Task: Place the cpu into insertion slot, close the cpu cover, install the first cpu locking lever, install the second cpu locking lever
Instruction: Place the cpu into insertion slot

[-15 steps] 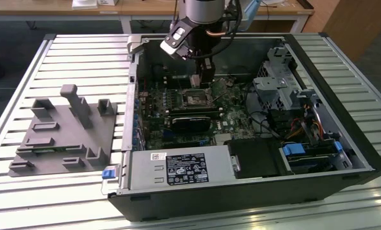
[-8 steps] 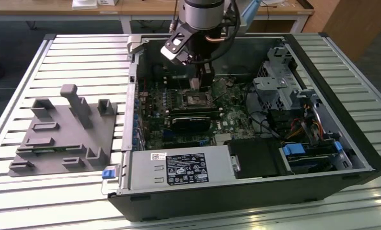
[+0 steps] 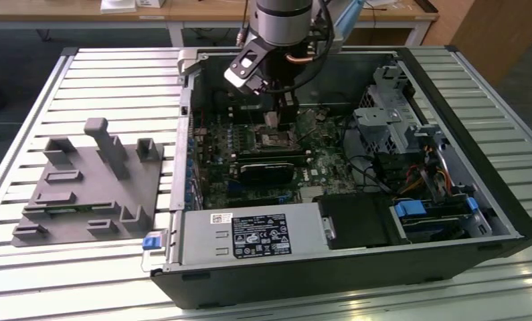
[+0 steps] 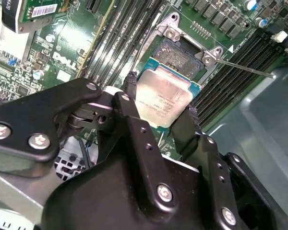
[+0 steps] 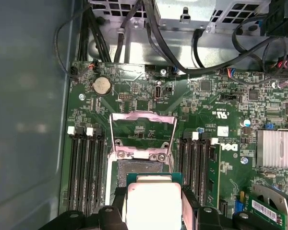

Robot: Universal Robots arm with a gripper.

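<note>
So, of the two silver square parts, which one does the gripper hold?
The cpu, a solid plate clamped in the gripper. The cover is a windowed frame, standing open at the slot.

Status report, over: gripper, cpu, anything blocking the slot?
Arm's gripper shut on cpu; cpu partly over insertion slot, not seated; cpu cover raised, nothing blocking.

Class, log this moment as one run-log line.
gripper: shut on silver-grey square cpu | cpu: over dark square insertion slot, not seated | silver frame cpu cover: open
</note>
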